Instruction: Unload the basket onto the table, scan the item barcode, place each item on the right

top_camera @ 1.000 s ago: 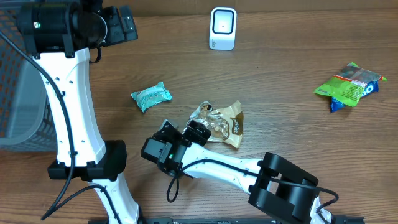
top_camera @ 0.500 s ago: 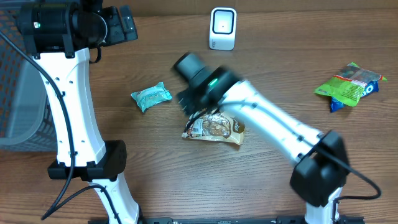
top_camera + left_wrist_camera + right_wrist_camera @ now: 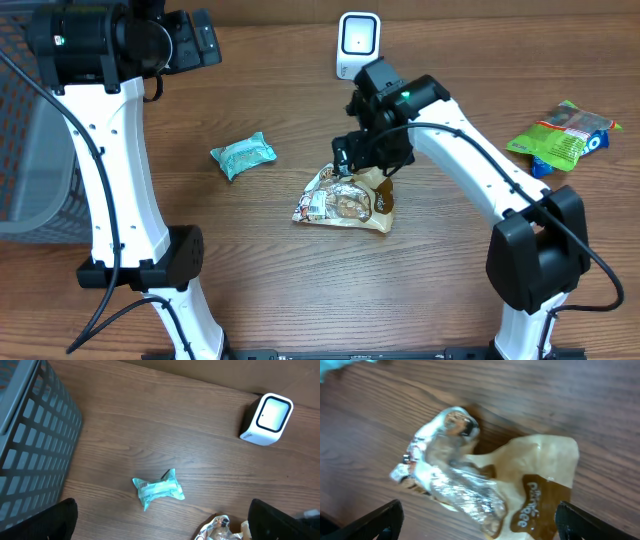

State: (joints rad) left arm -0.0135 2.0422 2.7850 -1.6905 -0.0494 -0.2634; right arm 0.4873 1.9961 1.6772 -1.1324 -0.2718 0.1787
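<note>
the crumpled snack bag of clear film and tan paper [image 3: 345, 205] lies flat on the brown wood-grain table [image 3: 450, 270], about mid-table, in front of the small white box scanner with a dark-rimmed window [image 3: 358, 45] and apart from it. the right gripper [image 3: 360, 160] hangs over the bag's far edge. in the right wrist view its two dark fingers [image 3: 380, 522] sit at the bottom corners, spread wide, with the bag lying between them on the wood and nothing clamped.

the bag's tan half carries a dark brown patch with white lettering [image 3: 527, 505]. the view is blurred and only an ending like "gee" shows. the silvery clear end [image 3: 445, 455] has red and white markings near its tip. from overhead, a white label with fine dark print [image 3: 316, 205] faces up at the bag's left end, too small to read.

the left gripper [image 3: 205, 40] is up at the far left of the table, jaws apart and empty, its fingertips [image 3: 60, 517] wide in its own view. below it lies a small teal twisted wrapper [image 3: 157, 490], its print unreadable. a grey mesh basket [image 3: 30, 150] stands at the left edge. a green packet with a red band [image 3: 560, 135] lies on a blue one at the right edge, their text illegible.
</note>
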